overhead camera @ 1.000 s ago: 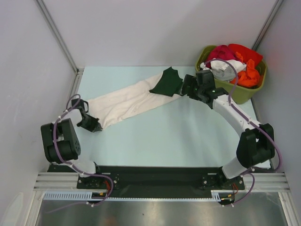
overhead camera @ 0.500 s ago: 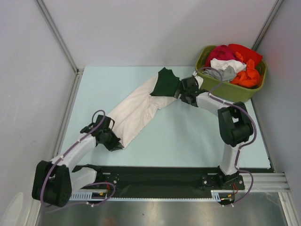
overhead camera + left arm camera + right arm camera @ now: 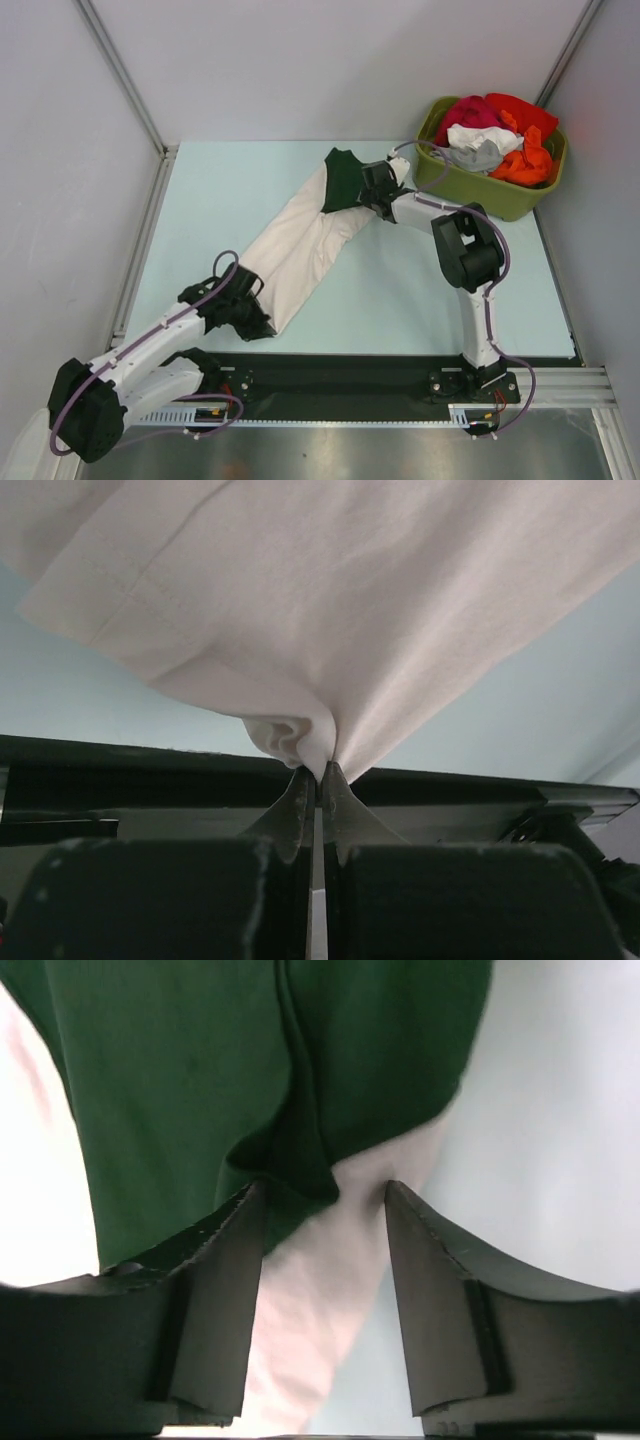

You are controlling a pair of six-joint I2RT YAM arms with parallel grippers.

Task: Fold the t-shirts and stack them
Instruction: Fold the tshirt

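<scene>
A cream shirt point(image 3: 300, 240) lies stretched in a long slant across the pale bench point(image 3: 420, 290), running from the near left toward the far middle. At its far end sits a patch of green cloth point(image 3: 345, 180); I cannot tell whether it is part of the same garment or a second one lying on it.

The left hand point(image 3: 255, 315) is down at the near end of the shirt, close to the front edge of the bench. In its wrist view the left hand point(image 3: 320, 775) is pinched tight on a bunched bit of the hem, and the shirt point(image 3: 330, 610) fans up and away from that pinch.

The right hand point(image 3: 368, 192) is at the far end, at the green cloth. Its wrist view shows the right hand point(image 3: 325, 1205) not clamped: the two fingers point(image 3: 215, 1300) stand apart, with a fold of green cloth point(image 3: 250, 1070) and some cream fabric in the gap between them.

At the far right corner stands an olive tub point(image 3: 480, 195), heaped with clothes point(image 3: 495, 135) – red, orange, white and grey – well apart from the left hand and just beside the right arm.
</scene>
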